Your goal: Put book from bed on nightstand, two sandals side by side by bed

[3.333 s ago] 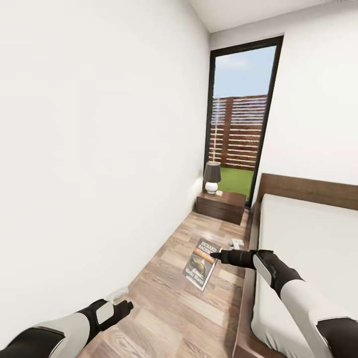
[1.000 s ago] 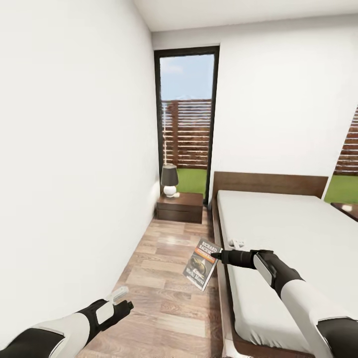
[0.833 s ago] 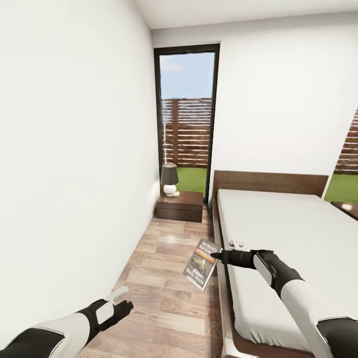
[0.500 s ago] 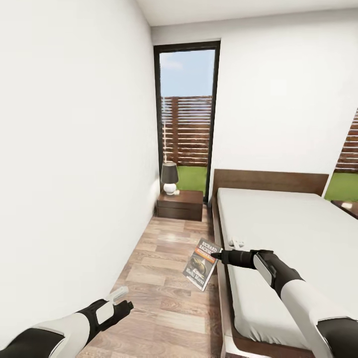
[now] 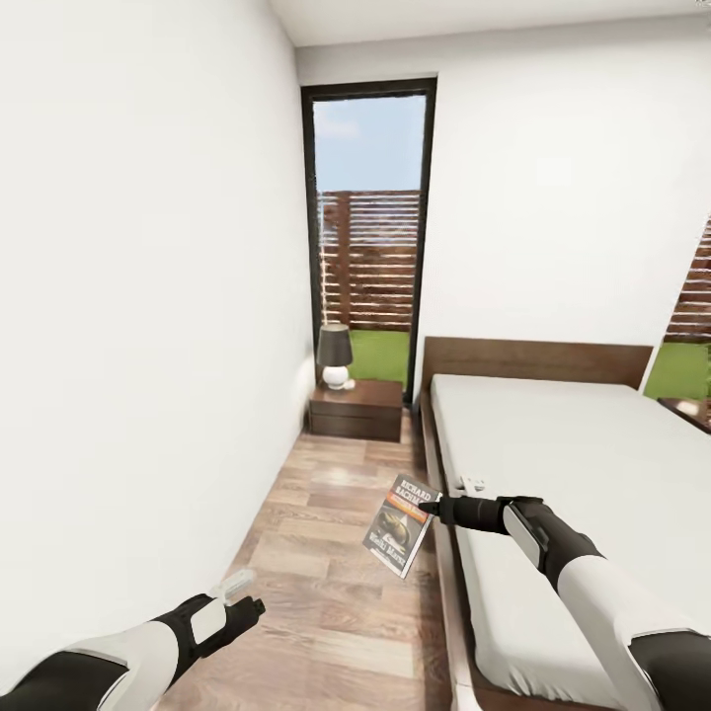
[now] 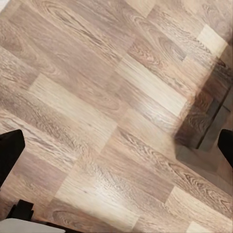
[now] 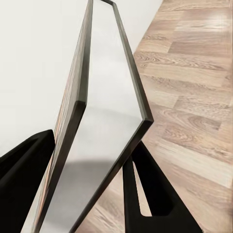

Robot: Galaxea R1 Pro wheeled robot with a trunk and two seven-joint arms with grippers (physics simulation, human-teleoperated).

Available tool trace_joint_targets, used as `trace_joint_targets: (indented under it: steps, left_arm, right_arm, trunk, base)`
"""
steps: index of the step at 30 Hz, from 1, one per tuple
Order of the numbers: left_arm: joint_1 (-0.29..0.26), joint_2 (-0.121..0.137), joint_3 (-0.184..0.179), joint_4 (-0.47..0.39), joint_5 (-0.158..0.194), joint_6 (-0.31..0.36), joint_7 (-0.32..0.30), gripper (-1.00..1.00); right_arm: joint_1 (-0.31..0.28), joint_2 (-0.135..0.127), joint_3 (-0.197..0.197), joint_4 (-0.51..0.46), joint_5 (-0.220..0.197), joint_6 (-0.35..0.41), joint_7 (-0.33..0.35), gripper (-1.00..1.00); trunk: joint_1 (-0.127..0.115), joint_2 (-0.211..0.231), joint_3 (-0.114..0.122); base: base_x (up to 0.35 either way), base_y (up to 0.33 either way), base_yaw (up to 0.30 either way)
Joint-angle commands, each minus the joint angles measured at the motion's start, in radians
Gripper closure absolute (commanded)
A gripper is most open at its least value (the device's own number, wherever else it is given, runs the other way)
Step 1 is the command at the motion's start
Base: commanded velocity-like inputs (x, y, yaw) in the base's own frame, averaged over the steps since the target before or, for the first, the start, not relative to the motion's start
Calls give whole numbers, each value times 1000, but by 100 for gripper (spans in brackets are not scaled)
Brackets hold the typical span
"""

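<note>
Book (image 5: 401, 525) pinched in right jaws (image 5: 427, 510), page edges (image 7: 104, 126) visible at wrist

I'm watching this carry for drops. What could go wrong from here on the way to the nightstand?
1. The right gripper pinches the book only near one edge, so it hangs tilted above the floor and might slip out.
2. The nightstand already holds a lamp, which the book could bump when set down.
3. The aisle between wall and bed looks narrow, so an arm could clip the bed frame.
</note>
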Motion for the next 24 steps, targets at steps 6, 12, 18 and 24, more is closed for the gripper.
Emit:
trace_joint_targets:
  steps: [6, 12, 18, 24]
  left_arm:
    - [0, 0, -8, 0, 10, 3, 2, -100]
    - [0, 0, -8, 0, 10, 3, 2, -100]
    - [0, 0, -8, 1, 10, 3, 2, -100]
    - [0, 0, -8, 1, 10, 3, 2, -100]
  right_arm:
    - [0, -1, 6, -1, -12, 7, -3, 100]
    - [0, -1, 5, -1, -12, 7, -4, 100]
    - [0, -1, 4, -1, -12, 7, -3, 100]
    - [0, -1, 4, -1, -12, 7, -3, 100]
  trunk:
    - [1, -1, 0]
    - [1, -1, 0]
    - [1, -1, 0]
    - [1, -1, 0]
  base:
    - [277, 214, -239]
    - [284, 225, -279]
    - [281, 226, -145]
    - [172, 123, -33]
